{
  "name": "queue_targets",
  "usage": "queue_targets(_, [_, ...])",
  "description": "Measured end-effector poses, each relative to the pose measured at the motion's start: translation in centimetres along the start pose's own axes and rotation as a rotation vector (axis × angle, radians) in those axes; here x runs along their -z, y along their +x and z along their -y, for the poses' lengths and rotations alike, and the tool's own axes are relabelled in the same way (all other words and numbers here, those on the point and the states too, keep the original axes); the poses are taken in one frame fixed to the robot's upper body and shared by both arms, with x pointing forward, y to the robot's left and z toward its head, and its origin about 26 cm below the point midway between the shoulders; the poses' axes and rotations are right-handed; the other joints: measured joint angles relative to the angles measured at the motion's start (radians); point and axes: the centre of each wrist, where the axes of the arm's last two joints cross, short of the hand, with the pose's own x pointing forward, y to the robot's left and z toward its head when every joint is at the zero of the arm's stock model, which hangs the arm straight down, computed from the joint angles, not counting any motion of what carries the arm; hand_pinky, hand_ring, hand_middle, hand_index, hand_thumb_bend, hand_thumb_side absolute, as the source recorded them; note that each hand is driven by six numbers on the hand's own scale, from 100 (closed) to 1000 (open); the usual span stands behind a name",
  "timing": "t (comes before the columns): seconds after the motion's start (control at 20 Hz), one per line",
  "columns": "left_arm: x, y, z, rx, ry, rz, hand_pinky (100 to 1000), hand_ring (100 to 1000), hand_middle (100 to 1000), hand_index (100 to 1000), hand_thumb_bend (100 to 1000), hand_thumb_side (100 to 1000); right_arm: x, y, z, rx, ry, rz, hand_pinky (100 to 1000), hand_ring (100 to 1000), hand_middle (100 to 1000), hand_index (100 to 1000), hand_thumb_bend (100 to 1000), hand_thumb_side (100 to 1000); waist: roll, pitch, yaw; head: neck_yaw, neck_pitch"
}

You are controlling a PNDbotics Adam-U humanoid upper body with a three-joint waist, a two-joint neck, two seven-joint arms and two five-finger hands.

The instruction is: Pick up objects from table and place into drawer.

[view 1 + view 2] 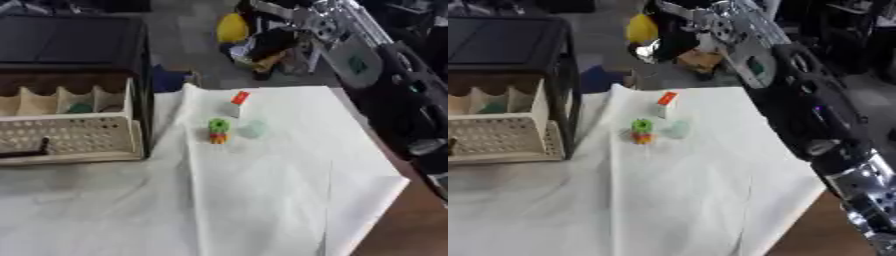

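Neither eye view shows the drawer's [70,135] black handle [24,151] fully.

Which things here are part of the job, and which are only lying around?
For the job:
- green and orange toy
- pale green object
- small block with an orange top
- open drawer
- yellow thing held in the right gripper

Only lying around:
- white cloth

1. The table [411,225] looks like brown wood, under a matt, creased white cloth [262,200].
2. The drawer [79,135] at nine o'clock looks like perforated cream plastic.
3. The right arm [798,100] shows glossy black shells and silver metal.
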Motion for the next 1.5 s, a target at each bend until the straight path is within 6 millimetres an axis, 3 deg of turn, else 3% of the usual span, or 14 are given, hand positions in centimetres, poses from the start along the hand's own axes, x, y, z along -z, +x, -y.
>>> queue_targets(1.0, [0.5, 0.3, 0.2, -0.013, -0.017, 0.009, 323, 337, 356, 575, 100, 1000, 4.5, 6.2, 1.7, 0.064, -0.049, 0.147, 524, 566, 442, 650, 311, 667, -0.004, -0.003, 0.019, -0.001, 0.000])
queue_targets(1.5, [0.6, 0.3, 0.4, -0.023, -0.022, 0.004, 323, 337, 355, 574, 100, 1000, 6.3, 9.1, 1.5, 0.091, -0.046, 0.203, 522, 563, 437, 650, 321, 656, -0.006, -0.005, 0.026, -0.002, -0.001])
